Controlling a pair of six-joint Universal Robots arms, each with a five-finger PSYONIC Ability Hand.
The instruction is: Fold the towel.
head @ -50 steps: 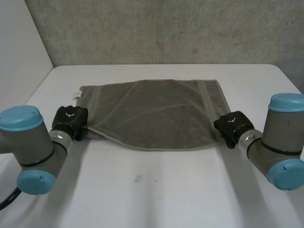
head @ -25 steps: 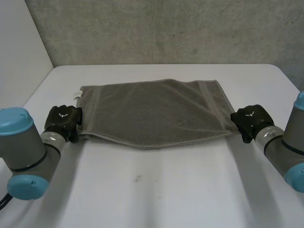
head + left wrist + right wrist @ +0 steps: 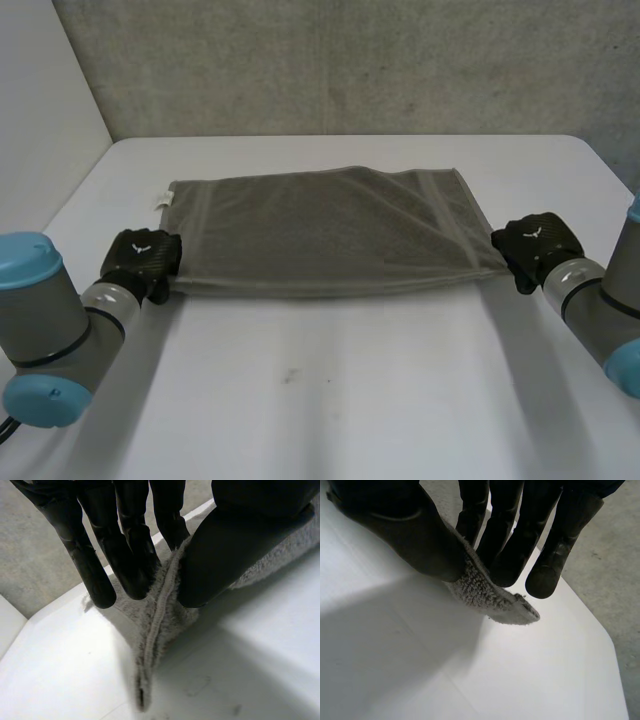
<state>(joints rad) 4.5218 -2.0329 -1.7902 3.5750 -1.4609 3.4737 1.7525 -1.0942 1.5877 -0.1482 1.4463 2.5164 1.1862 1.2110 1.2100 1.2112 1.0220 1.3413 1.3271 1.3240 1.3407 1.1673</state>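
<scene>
A grey towel lies doubled across the middle of the white table, its near edge drawn in an almost straight line between the two hands. The left hand sits low at the towel's near left corner with its forearm reaching in from the table's near left. In its wrist view the thumb presses the hemmed corner against the straight fingers, clamping the cloth between them. The right hand mirrors it at the near right corner, and there too the thumb and fingers pinch a short tip of towel, which pokes out just above the tabletop. A small white label marks the far left corner.
</scene>
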